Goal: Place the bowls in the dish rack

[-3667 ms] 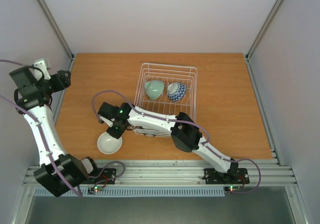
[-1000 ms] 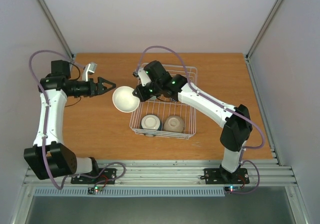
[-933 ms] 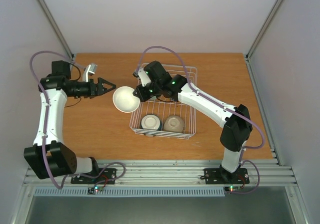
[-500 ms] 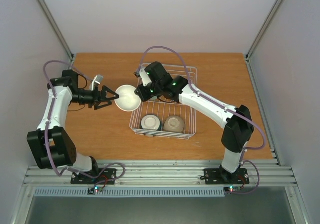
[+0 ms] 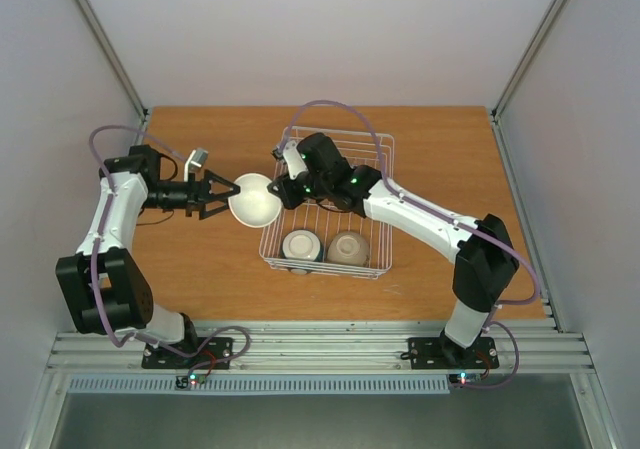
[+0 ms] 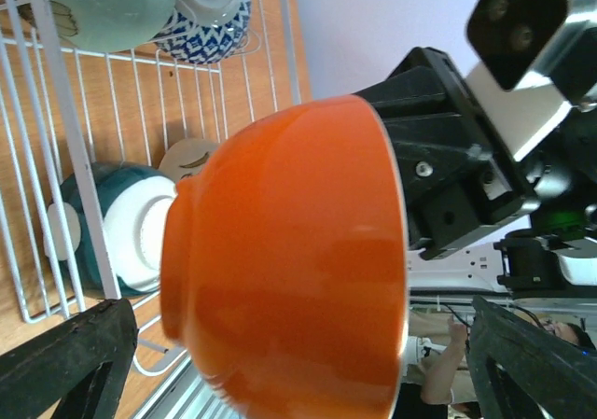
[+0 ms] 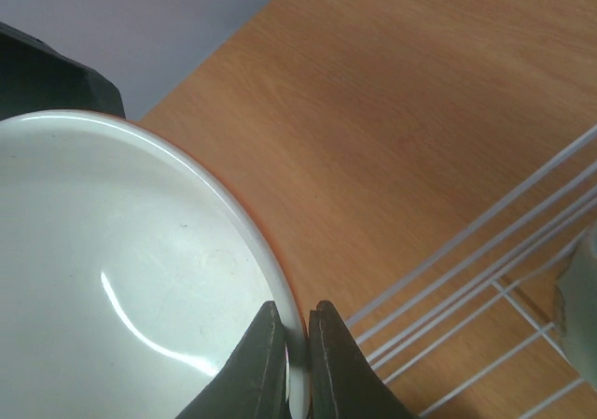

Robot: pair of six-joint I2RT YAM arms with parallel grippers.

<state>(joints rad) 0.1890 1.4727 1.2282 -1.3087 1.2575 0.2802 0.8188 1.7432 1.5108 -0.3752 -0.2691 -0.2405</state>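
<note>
A bowl [image 5: 255, 200], white inside and orange outside, hangs upright over the table just left of the white wire dish rack [image 5: 389, 209]. My right gripper [image 5: 283, 191] is shut on its rim; the right wrist view shows both fingertips [image 7: 270, 344] pinching the white edge. My left gripper [image 5: 218, 197] stands open at the bowl's left side. In the left wrist view the orange bowl [image 6: 280, 270] fills the space between the wide-spread fingers [image 6: 65, 363], and no contact shows. Two bowls [image 5: 300, 246] [image 5: 348, 248] stand in the rack's front.
Through the rack wires [image 6: 56, 111] the left wrist view shows a pale green bowl [image 6: 103, 8], a blue patterned bowl [image 6: 210, 8] and a teal bowl [image 6: 112, 242]. The right arm hides the rack's rear part from above. Frame posts stand at the table's rear corners.
The left arm has swung in from the far left and its open gripper now reaches the bowl's left side. The right gripper has kept hold and lifted the bowl off the table.
</note>
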